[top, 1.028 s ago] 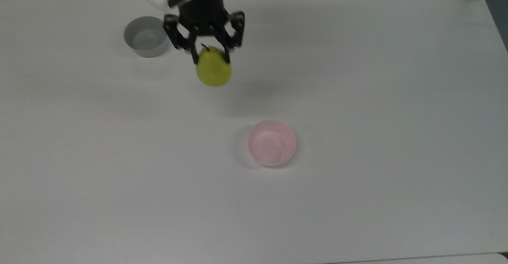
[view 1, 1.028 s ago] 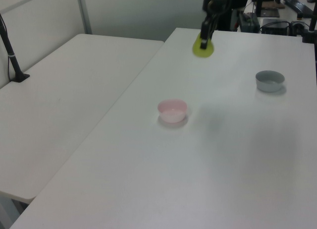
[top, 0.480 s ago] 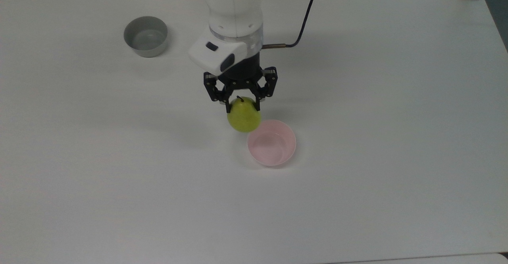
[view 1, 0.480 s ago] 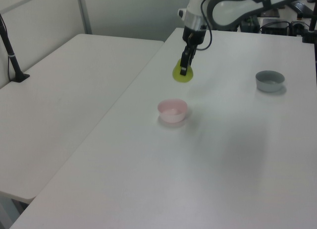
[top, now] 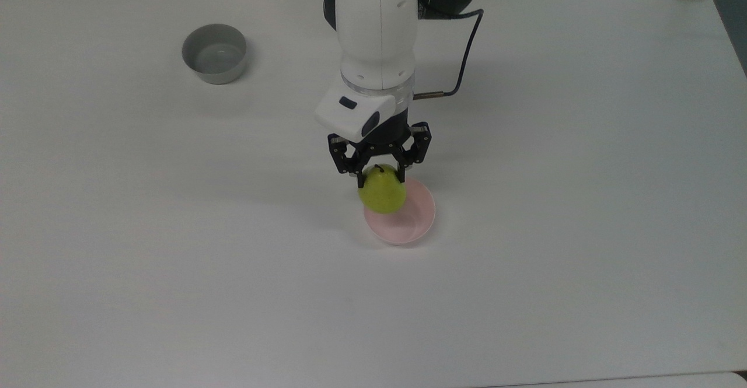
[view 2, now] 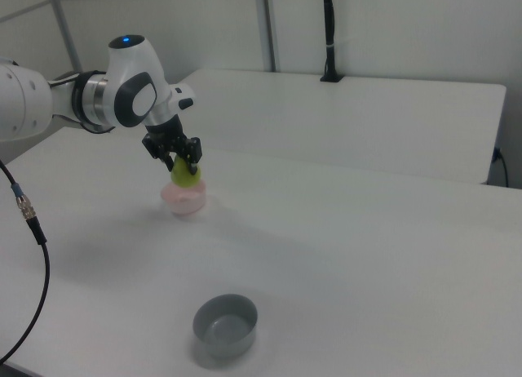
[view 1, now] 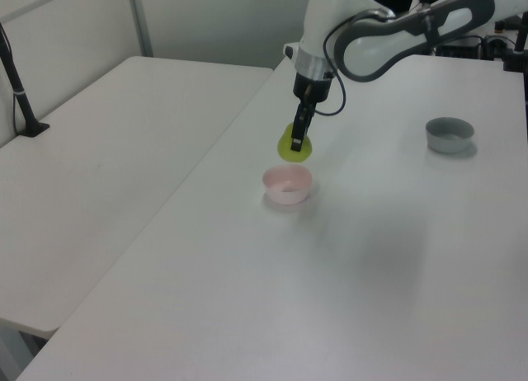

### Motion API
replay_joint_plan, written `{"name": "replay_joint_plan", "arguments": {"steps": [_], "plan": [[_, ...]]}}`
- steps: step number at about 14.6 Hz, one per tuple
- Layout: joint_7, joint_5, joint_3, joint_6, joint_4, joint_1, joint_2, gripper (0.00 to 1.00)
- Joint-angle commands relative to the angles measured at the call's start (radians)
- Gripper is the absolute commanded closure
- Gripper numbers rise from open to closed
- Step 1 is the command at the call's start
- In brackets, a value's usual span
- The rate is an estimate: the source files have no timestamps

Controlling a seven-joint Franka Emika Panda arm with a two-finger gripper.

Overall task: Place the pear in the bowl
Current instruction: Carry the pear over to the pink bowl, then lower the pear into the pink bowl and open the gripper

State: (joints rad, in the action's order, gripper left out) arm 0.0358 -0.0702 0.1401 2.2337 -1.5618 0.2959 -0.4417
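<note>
My gripper [top: 381, 173] is shut on the yellow-green pear [top: 383, 192], gripping its narrow top below the dark stem. The fruit hangs in the air just above the far-left rim of the pale pink bowl [top: 408, 222] in the top view. In the left view the pear [view 1: 295, 145] hovers over the back edge of the bowl [view 1: 287, 185], held by the gripper [view 1: 297, 137]. The right view shows the pear [view 2: 185, 175] directly over the bowl [view 2: 184, 201], under the gripper [view 2: 180, 161].
A grey bowl [top: 214, 54] stands at the top view's upper left, well away from the arm; it is also in the left view [view 1: 450, 134] and the right view [view 2: 225, 322]. A dark cable [top: 461, 67] trails from the arm. The white table [top: 554, 230] stretches wide around both bowls.
The arm has carried the pear from near the grey bowl across the table and down to the pink bowl's rim. The grip on it is unchanged.
</note>
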Motion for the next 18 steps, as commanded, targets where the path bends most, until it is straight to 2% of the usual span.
{"name": "replay_joint_plan", "arguments": {"steps": [1,10,12,13,15,16,17,18], "plan": [[0.023,-0.014,-0.007,0.041,0.005,0.017,-0.029,1.00],[0.012,-0.014,-0.024,0.118,0.005,0.025,-0.081,1.00],[0.004,-0.016,-0.027,0.119,0.005,0.023,-0.095,0.97],[-0.013,-0.016,-0.027,0.119,0.005,0.023,-0.101,0.93],[-0.043,-0.016,-0.028,0.119,0.005,0.023,-0.103,0.76],[-0.048,-0.016,-0.028,0.119,0.005,0.023,-0.101,0.71],[-0.053,-0.017,-0.028,0.119,0.005,0.023,-0.101,0.57],[-0.054,-0.016,-0.028,0.119,0.005,0.023,-0.101,0.52]]}}
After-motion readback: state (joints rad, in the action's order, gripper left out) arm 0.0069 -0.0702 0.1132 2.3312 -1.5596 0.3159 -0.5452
